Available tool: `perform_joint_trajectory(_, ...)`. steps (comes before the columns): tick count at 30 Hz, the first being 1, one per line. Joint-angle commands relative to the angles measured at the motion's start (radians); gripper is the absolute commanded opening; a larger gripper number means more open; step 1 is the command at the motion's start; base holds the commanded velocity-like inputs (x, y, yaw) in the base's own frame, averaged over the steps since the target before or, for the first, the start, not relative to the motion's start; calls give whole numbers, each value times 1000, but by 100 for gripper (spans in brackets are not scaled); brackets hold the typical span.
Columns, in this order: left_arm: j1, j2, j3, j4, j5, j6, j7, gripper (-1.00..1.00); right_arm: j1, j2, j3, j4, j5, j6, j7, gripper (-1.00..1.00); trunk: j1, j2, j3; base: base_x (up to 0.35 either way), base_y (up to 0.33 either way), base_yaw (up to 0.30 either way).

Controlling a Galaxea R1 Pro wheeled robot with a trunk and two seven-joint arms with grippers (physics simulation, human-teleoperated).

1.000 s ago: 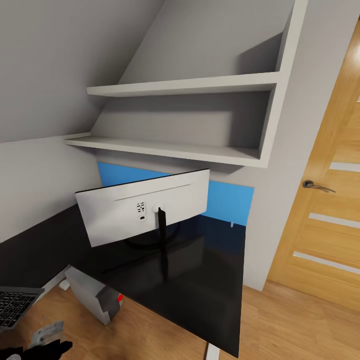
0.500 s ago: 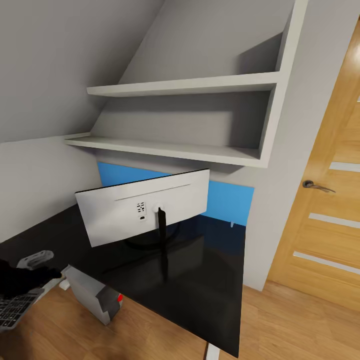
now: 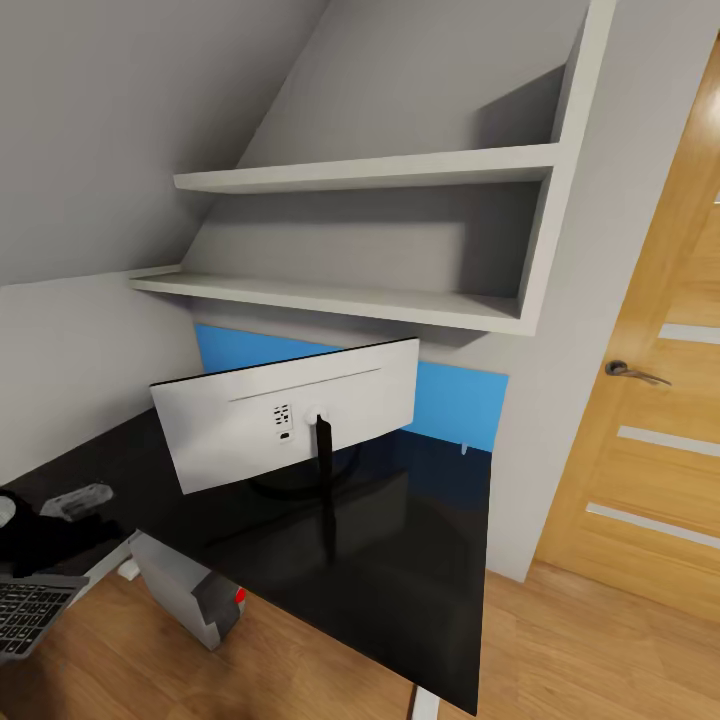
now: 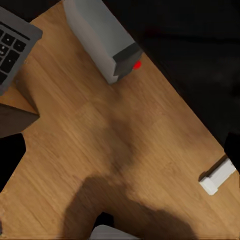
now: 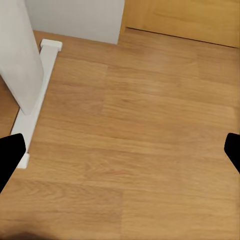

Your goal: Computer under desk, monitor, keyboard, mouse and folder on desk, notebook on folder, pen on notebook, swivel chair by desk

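Black desk [image 3: 400,560]: monitor [image 3: 290,420] on top | computer [image 3: 185,590] beneath | both claws apart

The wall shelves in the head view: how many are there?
2. The upper shelf sits under the sloped ceiling; the lower shelf runs just above the monitor and the blue panel. None seems hidden.

- Table [image 3: 400,560]: glossy black top, mirror-smooth.
- Monitor [image 3: 290,420]: matt light-grey plastic back.
- Floor [image 5: 150,150]: warm wood planks, satin.
- Door [image 3: 660,400]: varnished wood, metal handle.
- Shelves [image 3: 370,180]: matt white.
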Motion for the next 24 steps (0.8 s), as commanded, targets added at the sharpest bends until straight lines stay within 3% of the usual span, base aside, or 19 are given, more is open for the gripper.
perform_joint_trajectory(1, -2, -18, -52, 0, -21, -1, 37, 100, -1, -1, 9, 0, -6, -2, -4, 100, 1, -2, -2, 0, 0, 0)
perform_joint_trajectory(3, -2, -40, -110, 0, -64, -5, 69, 100, -1, -1, 9, 0, -7, -2, -4, 100, 1, -2, -2, 0, 0, 0)
perform_joint_trajectory(4, -2, -66, -159, 1, -110, -11, 101, 100, -1, -1, 9, 0, -8, -3, -3, 100, 1, -2, -2, 0, 0, 0)
perform_joint_trajectory(8, -3, -145, -226, 28, -178, -20, 157, 100, -1, 0, 11, -1, -9, -3, -2, 100, 1, -2, -2, 0, 0, 0)
perform_joint_trajectory(10, -6, -174, -234, 53, -187, -21, 165, 100, -1, 1, 11, -1, -9, -4, -2, 100, 1, -2, -2, 0, 0, 0)
perform_joint_trajectory(11, -18, -202, -240, 86, -194, -22, 169, 100, -1, 1, 12, 0, -9, -4, -2, 100, 1, -2, -2, 0, 0, 0)
perform_joint_trajectory(13, -39, -225, -244, 124, -198, -22, 172, 100, -1, 1, 12, 0, -10, -5, -2, 100, 1, -2, -2, 0, 0, 0)
perform_joint_trajectory(14, -67, -247, -247, 167, -201, -22, 173, 100, -1, 1, 13, 0, -10, -5, -2, 100, 1, -2, -2, 0, 0, 0)
perform_joint_trajectory(18, -149, -291, -253, 280, -204, -19, 175, 100, -1, 1, 12, 0, -10, -6, -1, 100, 1, -2, -2, 0, 0, 0)
perform_joint_trajectory(22, -252, -311, -268, 375, -204, -13, 176, 100, -1, 1, 12, -1, -10, -7, 7, 100, 1, -2, -2, 0, 0, 0)
perform_joint_trajectory(24, -324, -316, -297, 430, -203, -11, 175, 100, -1, 1, 11, -1, -10, -7, 13, 100, 1, -2, -2, 0, 0, 0)
